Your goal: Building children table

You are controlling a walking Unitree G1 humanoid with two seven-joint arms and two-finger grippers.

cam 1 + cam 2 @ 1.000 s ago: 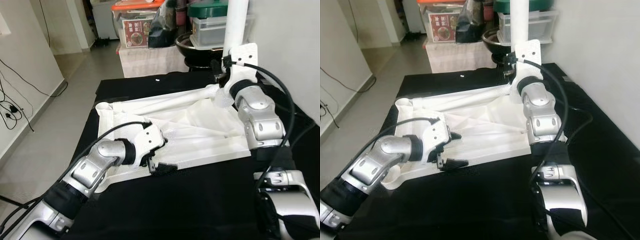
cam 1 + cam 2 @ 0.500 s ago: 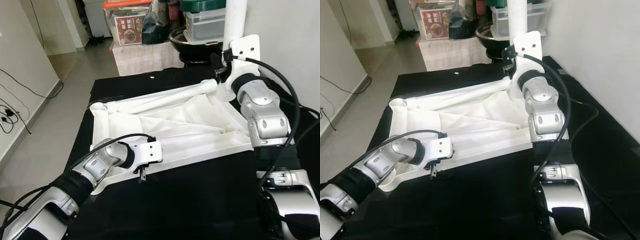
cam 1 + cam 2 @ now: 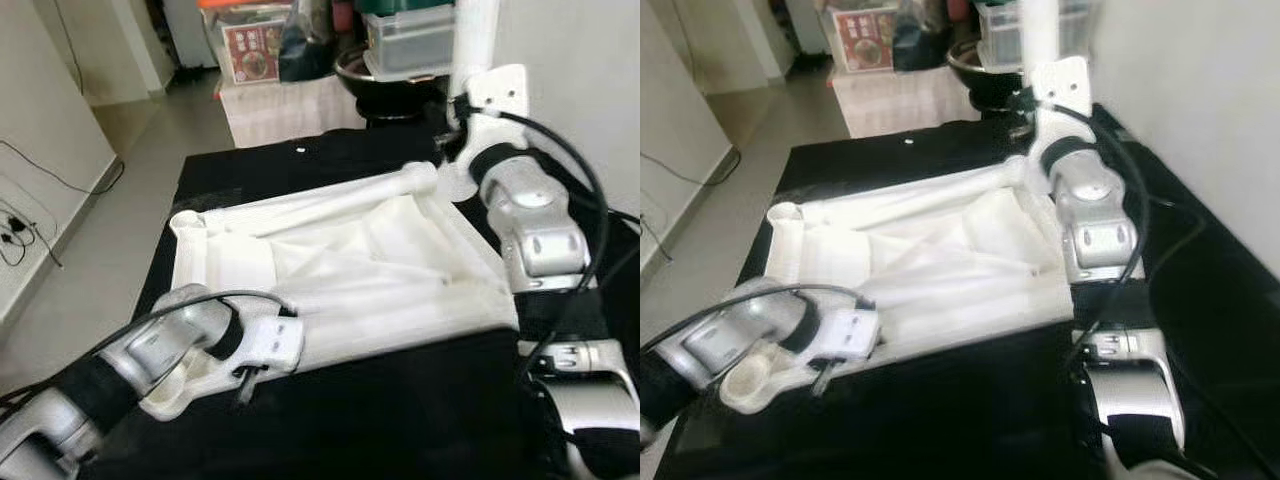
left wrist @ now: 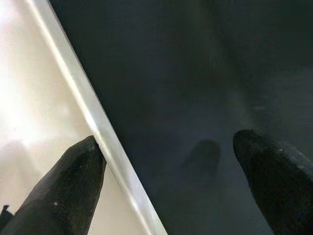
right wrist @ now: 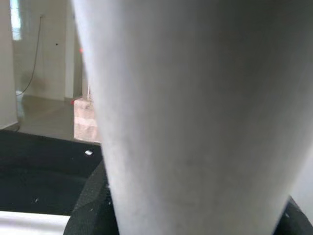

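Tabletop (image 3: pixel 350 265), white plastic, is lying upside down w/ its ribbed underside up on a black mat (image 3: pixel 400 400) on a table. Going left to right: cables (image 3: pixel 20 220) are trailing along the wall at far left, then bare floor (image 3: pixel 90 290), then the mat w/ the work on it.

Left tool (image 3: pixel 245 380) is hovering at the near left corner of the tabletop, right by an open round socket (image 3: pixel 745 380) w/ nothing in it. In the left wrist view its fingers (image 4: pixel 68 196) are spread apart & gripping nothing, one over the white edge, the other over the dark mat.

Further in, another socket (image 3: pixel 185 222) at the far left corner is also sitting bare. A loose-looking white leg (image 3: pixel 330 195) is lying across the far edge of the tabletop, not stood up in anything.

At far right corner the right tool (image 3: pixel 452 125) is reaching up around an upright leg (image 3: pixel 472 40); right wrist view is showing the white tube pressed close between dark pads at the lower corners, so it's prob. clenched on that leg, seating or steadying it in its socket. Can't tell if it's fully home.

Behind the mat: boxes & bins (image 3: pixel 400 40) are stacked on a low stand.

Progress, as a guess: early. One leg is going in, one is lying ready, at least two sockets are waiting empty. Left to do: remaining legs, then flipping the thing upright.
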